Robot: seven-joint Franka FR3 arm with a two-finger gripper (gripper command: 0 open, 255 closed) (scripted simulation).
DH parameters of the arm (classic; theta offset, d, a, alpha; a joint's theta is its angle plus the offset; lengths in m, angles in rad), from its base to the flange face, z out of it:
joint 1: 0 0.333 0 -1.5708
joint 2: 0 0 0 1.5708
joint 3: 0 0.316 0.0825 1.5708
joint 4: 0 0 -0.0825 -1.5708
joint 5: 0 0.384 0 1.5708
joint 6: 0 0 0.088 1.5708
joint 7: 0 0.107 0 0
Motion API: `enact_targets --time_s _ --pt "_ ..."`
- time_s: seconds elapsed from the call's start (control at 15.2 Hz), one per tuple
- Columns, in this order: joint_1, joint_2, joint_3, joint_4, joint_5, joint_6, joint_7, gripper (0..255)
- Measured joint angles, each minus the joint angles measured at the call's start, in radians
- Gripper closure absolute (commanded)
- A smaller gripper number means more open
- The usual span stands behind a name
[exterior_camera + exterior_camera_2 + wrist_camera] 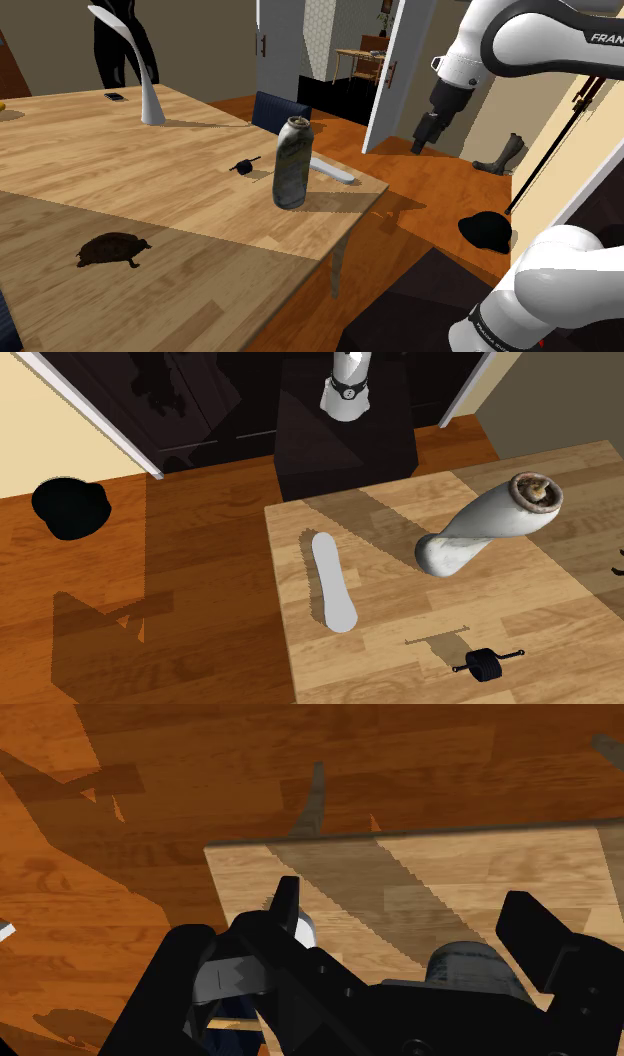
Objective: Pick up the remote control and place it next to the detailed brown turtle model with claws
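Remote control (335,172) first: in the shoulder view it's a pale, long slab lying flat by the counter (60,140) corner, a bit right of the frame's middle. It's just beside a tall grey can (292,162). The brown turtle (113,249) sits at lower left, well apart from it. A white lamp (140,70) stands at upper left. Your tool (424,138) hangs at upper right, out over the wooden floor (420,215) and off the counter's edge, with a black hat (486,231) lying on the floor below it.

In the second exterior view the remote control (333,582) is mid-frame, lengthwise along the counter (380,672) near its left edge. Nothing is touching it. The can (480,527) is to its right, and a small black wheel thing (485,665) sits at lower right. The hat (68,507) is at far left on the floor, and the dark stand (345,442) is at top centre.

In the wrist view your tool (410,919) is spread wide, and there's mostly bare counter (450,864) between the fingers (288,904). The can (470,966) top peeks up close to one finger. A pale bit by the other finger might be the remote, but I can't tell.
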Motion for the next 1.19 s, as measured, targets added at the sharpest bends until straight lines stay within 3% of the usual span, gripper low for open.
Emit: enact_targets --time_s 0.26,0.92,1.19 --pt "0.000 0.075 -0.010 0.009 -0.002 0.058 -0.012 0" --pt "0.000 0.450 -0.065 0.127 0.003 0.280 -0.091 0" --pt "0.001 0.610 -0.082 0.227 0.018 0.326 -0.128 0"
